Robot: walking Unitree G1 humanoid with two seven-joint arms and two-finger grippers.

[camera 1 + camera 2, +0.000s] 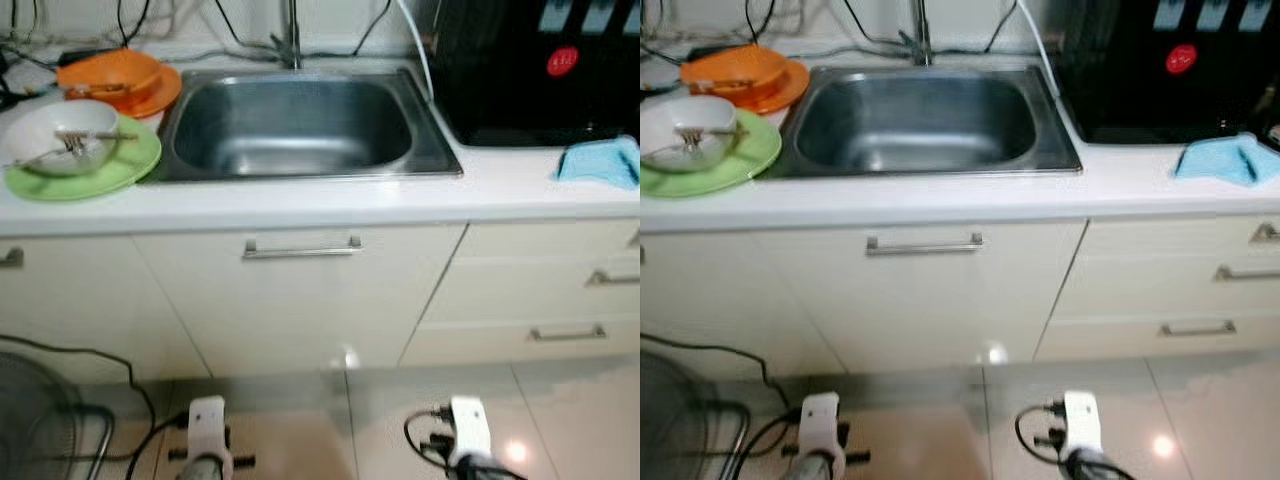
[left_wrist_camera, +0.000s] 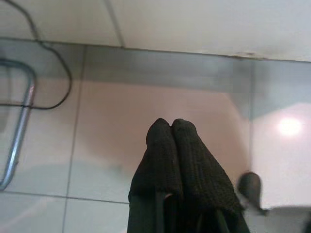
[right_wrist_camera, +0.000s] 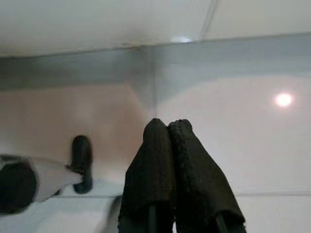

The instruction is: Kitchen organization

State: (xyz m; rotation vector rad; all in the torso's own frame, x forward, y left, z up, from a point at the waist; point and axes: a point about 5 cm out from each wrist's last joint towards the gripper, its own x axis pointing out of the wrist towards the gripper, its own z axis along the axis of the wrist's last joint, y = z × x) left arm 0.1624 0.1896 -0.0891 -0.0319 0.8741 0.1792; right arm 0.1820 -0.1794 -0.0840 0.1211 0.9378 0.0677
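Jaws pressed together on both sides, pinching nothing. Left gripper (image 2: 171, 127) hanging low over the tiled floor (image 2: 146, 107), near a cable and a bent metal tube — moving rather than idle. Right gripper (image 3: 166, 127) likewise pointed down at the floor, near the cabinet's kickboard. Arms moving but kept at the sides, probably because nothing on the surface is yet within reach.

Further out, above: white surface (image 1: 300, 205) with a steel sink (image 1: 292, 125) sunk in its middle, basin bare. At the surface's far left corner, an orange bowl (image 1: 108, 72) on an orange plate (image 1: 155, 95); just in front, nearer the left front edge, a white bowl (image 1: 60, 135) holding a fork (image 1: 75, 143), set on a green plate (image 1: 135, 165). Stacked beside the sink, most likely waiting for washing or putting away — the task's dishes, by that reading. At the right edge, a blue cloth (image 1: 598, 160) lying before a black appliance (image 1: 530, 70). Below the front edge, a cabinet handle (image 1: 301, 247).

Head views: surface, dishes and both wrists at the bottom rim, but not the fingertips. Wrist views: the closed fingertips and the floor's glare, but none of the dishes.
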